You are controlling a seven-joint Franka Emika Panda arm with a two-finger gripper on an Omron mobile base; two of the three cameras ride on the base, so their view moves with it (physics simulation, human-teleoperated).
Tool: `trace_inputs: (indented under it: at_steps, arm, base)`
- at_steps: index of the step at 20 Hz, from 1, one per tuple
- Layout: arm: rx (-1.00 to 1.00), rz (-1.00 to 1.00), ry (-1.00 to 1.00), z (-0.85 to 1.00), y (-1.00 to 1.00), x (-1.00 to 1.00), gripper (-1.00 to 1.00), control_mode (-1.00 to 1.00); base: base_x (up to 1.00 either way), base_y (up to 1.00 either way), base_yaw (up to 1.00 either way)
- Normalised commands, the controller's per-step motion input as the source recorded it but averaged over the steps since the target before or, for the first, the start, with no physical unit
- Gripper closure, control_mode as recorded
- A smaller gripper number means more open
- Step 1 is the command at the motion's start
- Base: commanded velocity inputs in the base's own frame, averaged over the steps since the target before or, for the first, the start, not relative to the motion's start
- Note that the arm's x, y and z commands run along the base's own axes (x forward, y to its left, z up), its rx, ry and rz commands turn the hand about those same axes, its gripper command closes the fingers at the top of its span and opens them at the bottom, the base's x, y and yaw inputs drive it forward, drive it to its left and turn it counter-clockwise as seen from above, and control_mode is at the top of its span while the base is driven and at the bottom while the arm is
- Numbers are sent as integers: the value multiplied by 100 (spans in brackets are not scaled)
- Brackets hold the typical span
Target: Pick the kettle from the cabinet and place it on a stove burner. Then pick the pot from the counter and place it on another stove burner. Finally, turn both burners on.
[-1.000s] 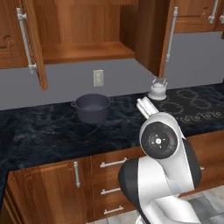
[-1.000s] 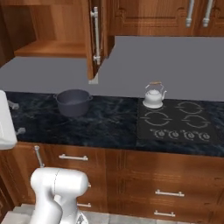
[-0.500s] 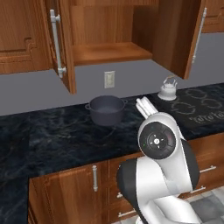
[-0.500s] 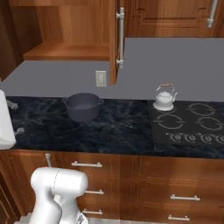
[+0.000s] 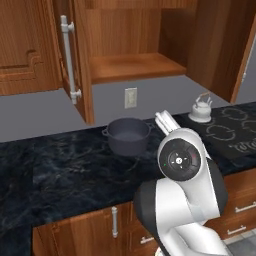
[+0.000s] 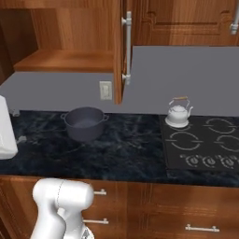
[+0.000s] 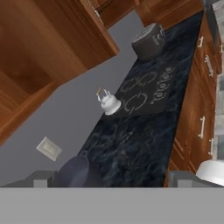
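The silver-white kettle stands on the back left burner of the black cooktop. To its left the dark grey pot sits on the black marble counter. Above the pot the cabinet is open, its door swung out and its shelf bare. My gripper is open and holds nothing. It hangs over the counter just beside the pot, looking along the worktop toward the kettle.
A white wall outlet sits behind the pot. Wooden drawers run below the counter. A dark rounded appliance stands on the counter beyond the cooktop. A closed upper cabinet hangs over the stove.
The whole scene has slid to the right in both base views, so the base has driven left. Kettle and pot keep their places. The gripper stays open.
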Motion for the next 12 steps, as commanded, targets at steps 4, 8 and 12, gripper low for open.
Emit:
trace_inputs:
  at_steps: [4, 8, 12]
  arm:
    - [0, 0, 0, 0, 0, 0, -100, 100]
    - [0, 0, 0, 0, 0, 0, -100, 100]
    - [0, 0, 0, 0, 0, 0, -100, 100]
  base:
    - [44, 0, 0]
    - [45, 0, 0]
    - [48, 0, 0]
